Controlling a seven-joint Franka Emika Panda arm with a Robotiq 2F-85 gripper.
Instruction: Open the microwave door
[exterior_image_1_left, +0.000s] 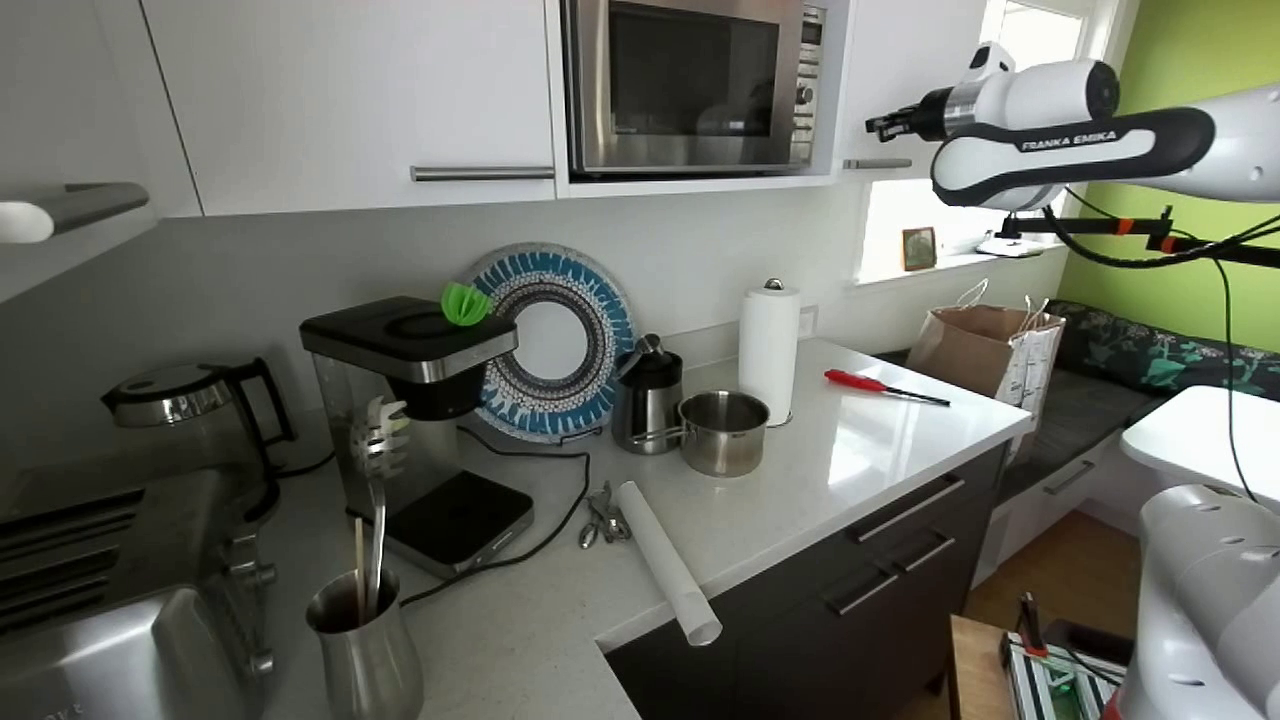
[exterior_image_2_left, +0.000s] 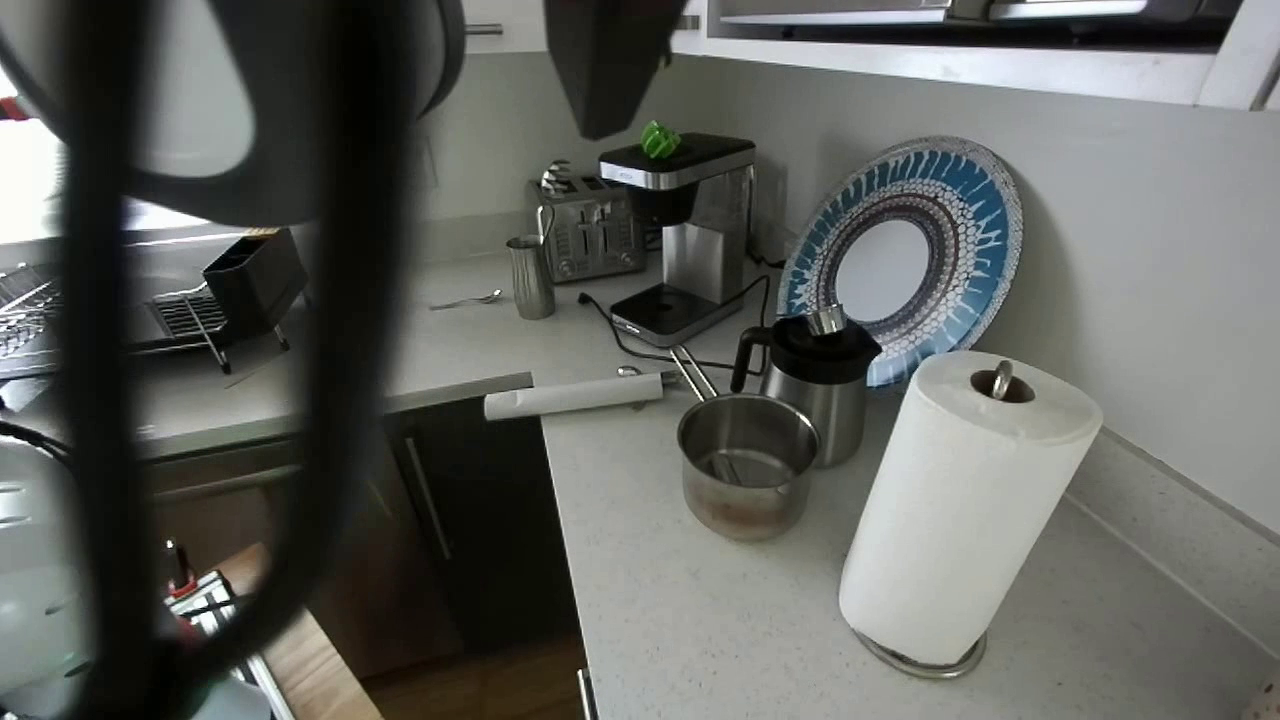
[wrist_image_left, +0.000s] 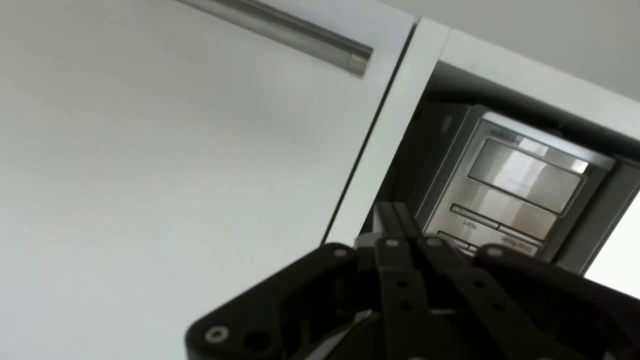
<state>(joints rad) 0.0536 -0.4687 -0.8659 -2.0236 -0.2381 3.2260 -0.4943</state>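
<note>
The silver microwave (exterior_image_1_left: 808, 85) sits in a white cabinet niche in an exterior view. The microwave door (exterior_image_1_left: 690, 75), with its dark window, looks shut. Only the microwave's lower edge (exterior_image_2_left: 850, 15) shows in an exterior view. In the wrist view the microwave's control strip (wrist_image_left: 520, 220) appears upside down, and the door's edge (wrist_image_left: 612, 215) is at the far right. My gripper (exterior_image_1_left: 880, 126) is right of the microwave, apart from it. In the wrist view the gripper's fingertips (wrist_image_left: 397, 220) are together with nothing between them, overlapping the dark gap beside the control strip.
A white cabinet door (wrist_image_left: 200, 165) with a bar handle (wrist_image_left: 300, 37) adjoins the niche. Below, the counter holds a paper towel roll (exterior_image_1_left: 768, 350), a pot (exterior_image_1_left: 725, 432), a coffee maker (exterior_image_1_left: 415, 335) and a red screwdriver (exterior_image_1_left: 855, 380). The arm's blurred cable (exterior_image_2_left: 340, 330) crosses an exterior view.
</note>
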